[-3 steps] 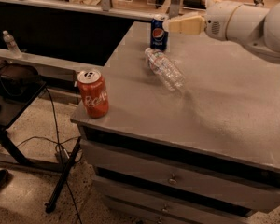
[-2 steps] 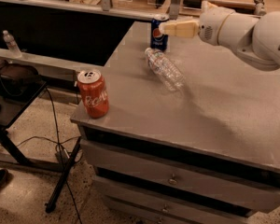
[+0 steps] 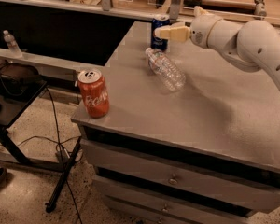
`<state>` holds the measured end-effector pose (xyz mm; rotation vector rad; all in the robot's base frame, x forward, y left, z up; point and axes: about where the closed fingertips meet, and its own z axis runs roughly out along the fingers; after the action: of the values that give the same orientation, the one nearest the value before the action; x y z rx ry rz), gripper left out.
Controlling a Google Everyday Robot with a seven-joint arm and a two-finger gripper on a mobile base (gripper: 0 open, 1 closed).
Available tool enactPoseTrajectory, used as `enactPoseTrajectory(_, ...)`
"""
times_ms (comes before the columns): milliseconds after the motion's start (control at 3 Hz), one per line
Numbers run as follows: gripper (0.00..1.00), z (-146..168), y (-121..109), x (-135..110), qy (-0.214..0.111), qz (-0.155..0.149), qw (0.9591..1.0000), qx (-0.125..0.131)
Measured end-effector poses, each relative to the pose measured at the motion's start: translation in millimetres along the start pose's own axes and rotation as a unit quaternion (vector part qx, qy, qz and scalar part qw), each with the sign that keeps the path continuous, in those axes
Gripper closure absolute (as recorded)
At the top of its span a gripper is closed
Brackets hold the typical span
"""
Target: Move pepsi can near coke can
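1. A clear plastic bottle (image 3: pixel 165 69) lies on its side on the grey cabinet top (image 3: pixel 200 120), just in front of the gripper (image 3: pixel 159 32) at the far edge.
2. Drawers (image 3: pixel 177 177) sit below the top.
3. To the left, a dark bag (image 3: pixel 14 78) rests on a black stand (image 3: pixel 9 110) and a small bottle (image 3: pixel 10 41) stands on a ledge (image 3: pixel 46 62) — cables (image 3: pixel 60 143) trail over the speckled floor (image 3: pixel 23 195).

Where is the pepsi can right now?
In the camera view, the pepsi can stands upright at the far edge of the cabinet top, just behind the lying plastic bottle, with the tool at its front.
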<state>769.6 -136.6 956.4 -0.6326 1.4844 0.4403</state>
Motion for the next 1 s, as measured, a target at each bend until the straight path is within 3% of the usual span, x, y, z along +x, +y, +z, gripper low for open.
enactPoseTrajectory(1000,0.0,41.6,-4.2,16.9,0.026,-0.005,0.9996,-0.007)
